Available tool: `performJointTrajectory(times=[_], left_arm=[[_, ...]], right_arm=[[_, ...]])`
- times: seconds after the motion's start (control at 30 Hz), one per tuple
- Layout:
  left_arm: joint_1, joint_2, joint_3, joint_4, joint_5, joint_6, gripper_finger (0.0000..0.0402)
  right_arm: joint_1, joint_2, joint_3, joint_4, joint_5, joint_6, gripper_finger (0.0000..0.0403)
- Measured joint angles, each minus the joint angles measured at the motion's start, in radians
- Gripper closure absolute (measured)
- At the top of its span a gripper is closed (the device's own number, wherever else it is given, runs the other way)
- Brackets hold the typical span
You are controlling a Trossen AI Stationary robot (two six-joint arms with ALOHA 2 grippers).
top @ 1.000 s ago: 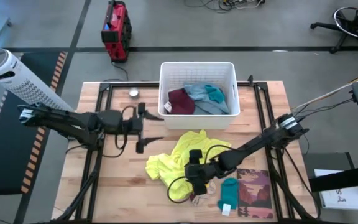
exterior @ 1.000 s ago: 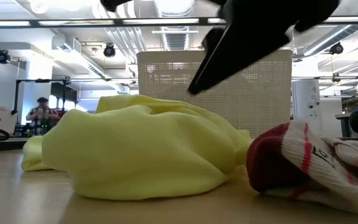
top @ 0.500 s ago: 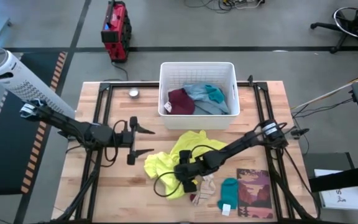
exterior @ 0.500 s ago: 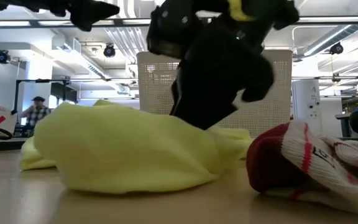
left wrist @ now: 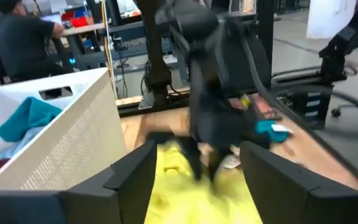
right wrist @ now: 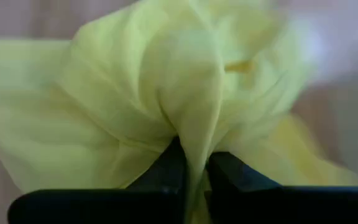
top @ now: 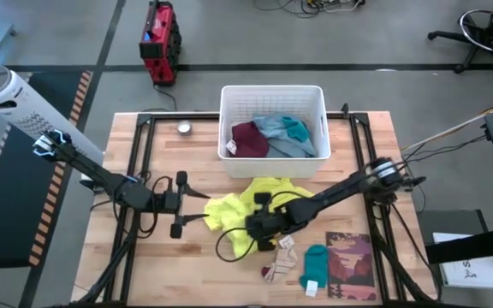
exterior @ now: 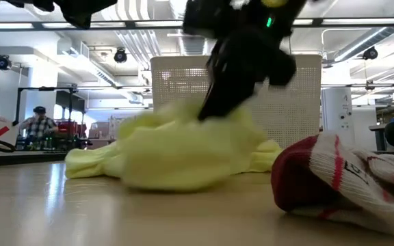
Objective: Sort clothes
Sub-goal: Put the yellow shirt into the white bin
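The right gripper (top: 261, 224) pinches a fold of the yellow garment (top: 245, 210) between its closed fingers (right wrist: 168, 169) — the right wrist view shows the cloth bunched up tight in the pinch. It sits near the middle of the table (top: 375, 137), a little toward the front edge, with the arm reaching in from the right edge. The garment lies rumpled around it, mostly still on the wood in the low view, only its gathered peak raised.

The left gripper (top: 178, 204) hovers just left of the garment with its fingers (left wrist: 129, 180) spread wide, aimed at the cloth's left end; its arm comes in from the left edge.

The basket (top: 229, 98) at the back edge already holds maroon, grey-blue and teal pieces. Near the front edge lie a teal sock (top: 314, 267) and a pale sock (top: 278, 265), beside the mat (top: 350, 265) at the front right corner.

The step in hand looks like picking up the yellow piece. Next, I judge, it needs lifting clear of the wood — the left gripper could take the loose end — before carrying it to wherever it is sorted.
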Motion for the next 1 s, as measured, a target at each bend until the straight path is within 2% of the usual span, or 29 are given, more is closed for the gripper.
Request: performJointTrajectory(times=[0.13,0.3,0.5,0.6,0.73,0.9,1.0], left_arm=[[0.0,0.022,0.0,-0.001,0.02,-0.054,0.0208],[0.0,0.066,0.0,-0.004,0.025,-0.048,0.0246],[0.0,0.114,0.0,0.001,-0.026,-0.02,0.0319],[0.0,0.139,0.0,0.02,-0.026,-0.017,0.0356],[0.0,0.166,0.0,0.036,-0.026,-0.018,0.0395],[0.0,0.199,0.0,0.082,-0.026,-0.02,0.0388],[0.0,0.218,0.0,0.098,-0.026,-0.021,0.0384]], right_arm=[[0.004,-0.113,0.001,-0.091,0.112,0.0,0.0394],[0.006,-0.267,0.001,-0.091,0.187,-0.013,0.0394],[0.01,-0.426,0.001,-0.012,0.436,-0.124,0.0395],[0.008,-0.491,0.001,0.106,0.532,-0.233,0.0395],[0.001,-0.548,0.001,0.363,0.601,-0.46,0.0396],[-0.027,-0.566,0.004,0.763,0.602,-0.825,0.0396],[-0.057,-0.557,0.051,0.889,0.578,-0.974,0.0396]])
